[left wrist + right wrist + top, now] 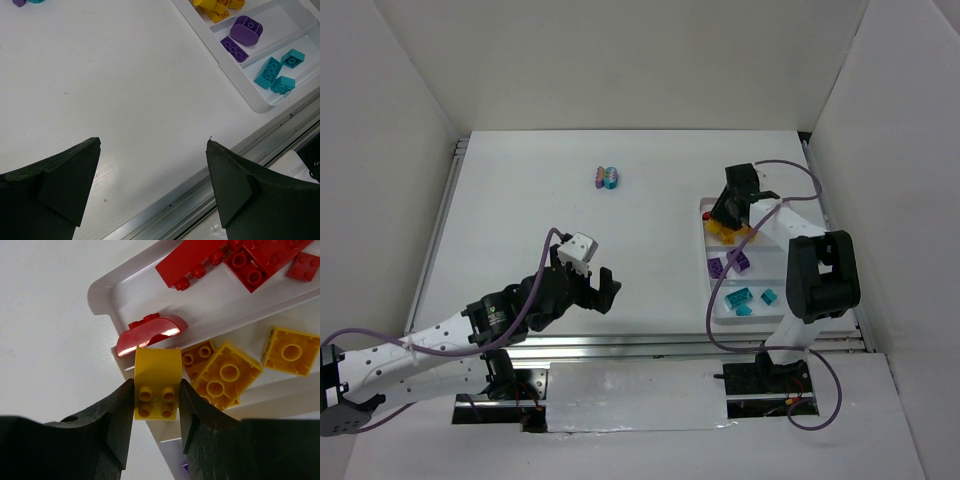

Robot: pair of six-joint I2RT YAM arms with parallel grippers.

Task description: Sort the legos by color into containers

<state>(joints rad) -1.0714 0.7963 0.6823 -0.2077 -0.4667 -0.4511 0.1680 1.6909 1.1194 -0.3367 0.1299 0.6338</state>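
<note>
Top external shows the tray (101,291) by the right edge of the desk (520,210), my left claw (152,150) gaping near its front edge, my right claw (156,390) pinching a yellow brick (157,367) over the tray, a purple-teal cluster (608,178) toward the far edge.

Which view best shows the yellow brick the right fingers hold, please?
Right wrist: the yellow brick sits centred, clamped between the fingers. The top view mostly hides it; the left wrist view cannot single it out.

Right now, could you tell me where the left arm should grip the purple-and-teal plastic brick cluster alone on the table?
Probably from above: the purple-and-teal brick cluster lies alone, so the open left gripper can close on its purple and teal sides.
</note>
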